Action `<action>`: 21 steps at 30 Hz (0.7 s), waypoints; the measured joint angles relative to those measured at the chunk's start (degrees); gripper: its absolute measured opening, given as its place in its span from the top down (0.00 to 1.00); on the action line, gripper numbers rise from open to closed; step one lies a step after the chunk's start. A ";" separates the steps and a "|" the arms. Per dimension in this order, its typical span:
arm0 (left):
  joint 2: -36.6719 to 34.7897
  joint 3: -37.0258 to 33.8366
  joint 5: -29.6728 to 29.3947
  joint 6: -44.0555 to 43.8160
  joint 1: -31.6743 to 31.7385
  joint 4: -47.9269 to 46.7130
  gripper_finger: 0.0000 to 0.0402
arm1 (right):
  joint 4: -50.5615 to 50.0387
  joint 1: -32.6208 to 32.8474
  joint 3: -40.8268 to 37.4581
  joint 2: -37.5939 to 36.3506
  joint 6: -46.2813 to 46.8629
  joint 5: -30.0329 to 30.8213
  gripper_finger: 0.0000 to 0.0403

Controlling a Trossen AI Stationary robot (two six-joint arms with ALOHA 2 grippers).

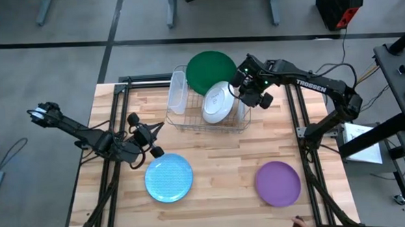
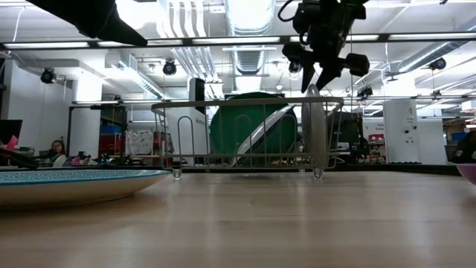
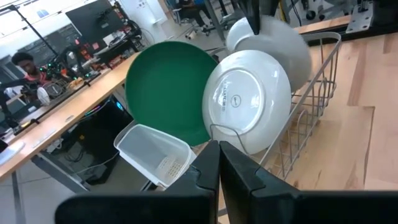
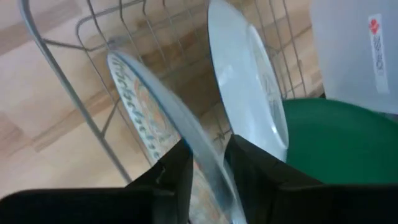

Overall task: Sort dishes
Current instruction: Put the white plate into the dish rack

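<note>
**Setting a patterned plate into the rack**

My right end effector (image 4: 208, 165) sits over the wire dish rack (image 1: 189, 122), its two fingers straddling the rim of a blue-and-white patterned plate (image 4: 134, 99) that stands on edge in the slots. I judge the grasp is about to open, so the step in hand is setting this plate in. Next I need to open the fingers and back away, clear of the wires and of the white-backed plate (image 1: 218, 102) just beside it, leaving this plate in the rack.

My left end effector (image 1: 155, 152) waits clenched near the blue patterned plate (image 1: 169, 178) lying flat.

Count: one green plate (image 1: 211, 67) and two patterned plates in the rack, one patterned plate and one purple plate (image 1: 277, 183) on the bench; one clear tub (image 1: 177, 93).
</note>
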 joint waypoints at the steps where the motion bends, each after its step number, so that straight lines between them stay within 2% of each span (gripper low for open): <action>1: 0.00 0.00 -0.01 0.00 0.06 0.00 1.00 | 0.09 -0.12 0.00 0.00 0.36 -0.18 0.75; 8: -0.02 0.00 -0.01 -0.02 0.44 0.02 1.00 | -0.13 -0.78 0.02 -0.68 2.52 0.11 0.68; 11: -0.02 0.00 -0.01 -0.02 0.44 0.02 1.00 | -0.91 -0.91 0.02 -1.60 2.64 2.38 0.66; 15: -0.02 0.00 0.01 0.04 0.44 0.02 1.00 | -1.34 -0.98 0.02 -3.97 2.63 5.96 0.65; 21: -0.02 0.00 0.09 0.13 0.44 -0.21 1.00 | -1.08 -0.95 0.02 -8.92 5.49 7.01 0.67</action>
